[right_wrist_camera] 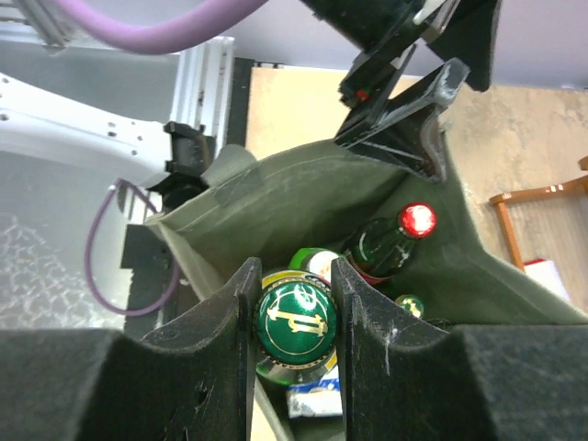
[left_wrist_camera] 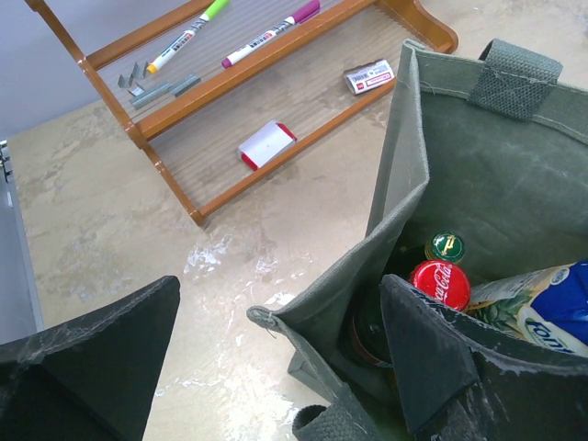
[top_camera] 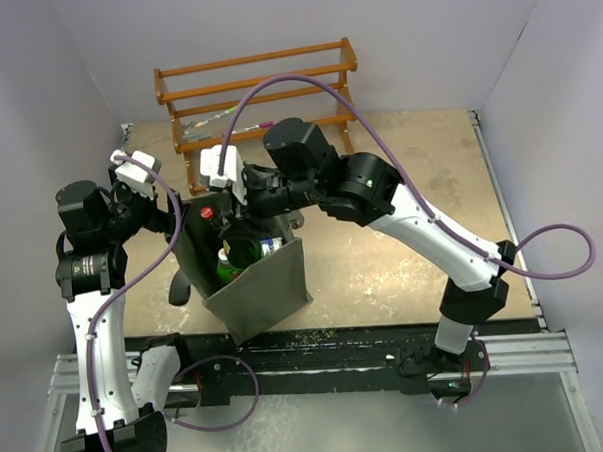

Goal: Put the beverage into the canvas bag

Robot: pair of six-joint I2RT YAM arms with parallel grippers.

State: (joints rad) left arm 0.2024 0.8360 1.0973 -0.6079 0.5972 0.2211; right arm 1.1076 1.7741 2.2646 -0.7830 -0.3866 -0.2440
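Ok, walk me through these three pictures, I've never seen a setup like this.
Two robot arms are bolted at a table's near edge. One picture looks down from above; the other two come from cameras on each wrist. The canvas bag stands open on the table, bottles already inside, one with a red cap. The right gripper is shut on a green-capped bottle over the bag's mouth. The left gripper is open, one finger inside the bag's edge and one outside. Behind stands a wooden rack holding markers.
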